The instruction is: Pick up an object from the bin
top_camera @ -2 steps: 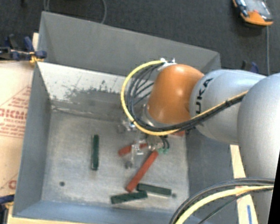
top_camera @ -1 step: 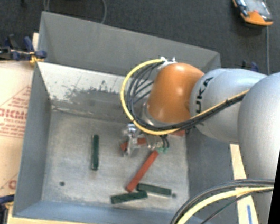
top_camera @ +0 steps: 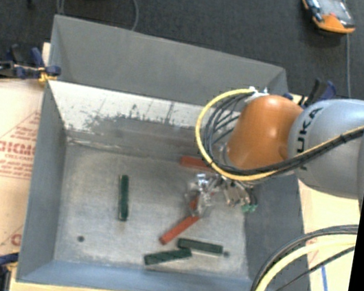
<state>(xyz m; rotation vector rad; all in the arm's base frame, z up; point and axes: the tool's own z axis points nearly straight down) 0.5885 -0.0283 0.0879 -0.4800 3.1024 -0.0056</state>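
Gripper (top_camera: pixel 198 198) hangs low over the right half of the bin (top_camera: pixel 154 67), just under the orange wrist cover (top_camera: pixel 262 131) and its loop of cables (top_camera: pixel 207 121), with the arm coming in from your right. From this angle you cannot tell whether the gripper is spread or closed. Directly below it you see a red-orange stick (top_camera: pixel 178 231) lying on the bin floor, right of centre. Its long axis runs on a diagonal: the upper end points up and to the right and meets the gripper's tip, while the lower end points down and to the left, toward the front wall. You cannot make out whether that upper end is actually gripped. Just beside the lower end lies a short green stick (top_camera: pixel 200 247), nearly level, and below that a tilted green stick (top_camera: pixel 167 258) rising slightly to the right. Well apart, left of centre, an upright green stick (top_camera: pixel 123 198) runs almost straight front to back. A second red piece (top_camera: pixel 191 162) lies near the back wall, partly hidden behind the wrist.
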